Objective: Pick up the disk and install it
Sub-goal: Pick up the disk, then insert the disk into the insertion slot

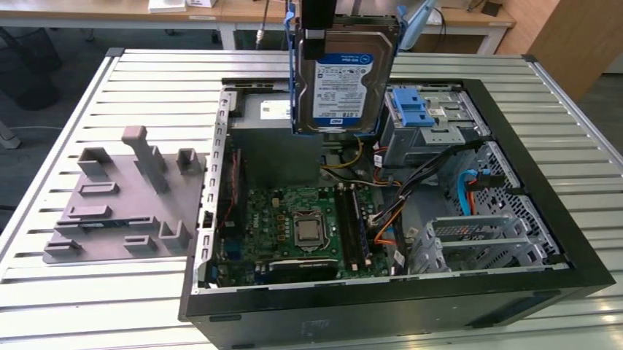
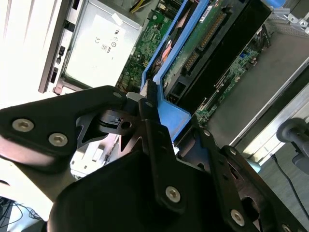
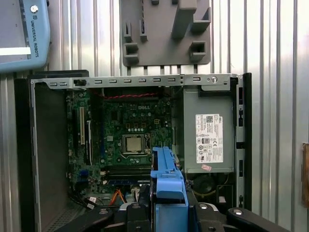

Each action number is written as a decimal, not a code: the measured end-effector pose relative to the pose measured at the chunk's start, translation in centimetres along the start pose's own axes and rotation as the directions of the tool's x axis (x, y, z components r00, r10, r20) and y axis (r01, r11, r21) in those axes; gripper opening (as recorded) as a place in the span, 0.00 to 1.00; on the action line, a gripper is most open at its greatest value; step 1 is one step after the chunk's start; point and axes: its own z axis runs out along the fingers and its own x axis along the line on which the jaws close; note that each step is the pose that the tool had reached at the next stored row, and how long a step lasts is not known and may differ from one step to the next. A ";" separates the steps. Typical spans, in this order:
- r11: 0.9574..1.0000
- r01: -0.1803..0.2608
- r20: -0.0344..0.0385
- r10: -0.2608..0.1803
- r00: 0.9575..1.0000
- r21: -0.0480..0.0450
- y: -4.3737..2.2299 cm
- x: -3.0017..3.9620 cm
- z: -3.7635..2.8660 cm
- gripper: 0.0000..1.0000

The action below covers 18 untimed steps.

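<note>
The disk (image 1: 343, 87) hangs upright above the open computer case (image 1: 545, 248), its blue-and-white label facing the exterior camera and blue rails on both sides. My gripper (image 1: 341, 33) is shut on its upper end, over the back part of the case near the power supply. In the second wrist view the black fingers (image 2: 150, 113) clamp the blue rail of the disk (image 2: 203, 43), whose green circuit board side shows. In the first wrist view the disk's blue rail (image 3: 167, 179) sticks out from the gripper (image 3: 166, 212) above the motherboard.
Inside the case lie the motherboard (image 1: 302, 226), a grey power supply box (image 3: 207, 130) and a metal drive cage with a blue latch strip (image 1: 419, 113) at the exterior view's right. A grey fixture plate (image 1: 117, 197) sits on the slatted table beside the case.
</note>
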 end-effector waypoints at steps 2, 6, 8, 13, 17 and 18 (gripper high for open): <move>1.000 0.000 0.000 0.000 1.000 0.000 -0.02 0.00 0.00 0.36; 1.000 0.000 0.000 0.000 1.000 0.000 -0.04 0.00 0.00 0.36; 1.000 0.000 0.000 0.000 1.000 0.000 -0.05 0.00 0.00 0.36; 1.000 0.000 0.000 0.000 1.000 0.000 -0.12 -0.01 0.00 0.36; 1.000 0.000 0.000 0.000 1.000 0.000 -0.15 -0.01 0.00 0.36; 1.000 0.000 0.000 0.000 1.000 0.000 -0.15 -0.01 0.01 0.36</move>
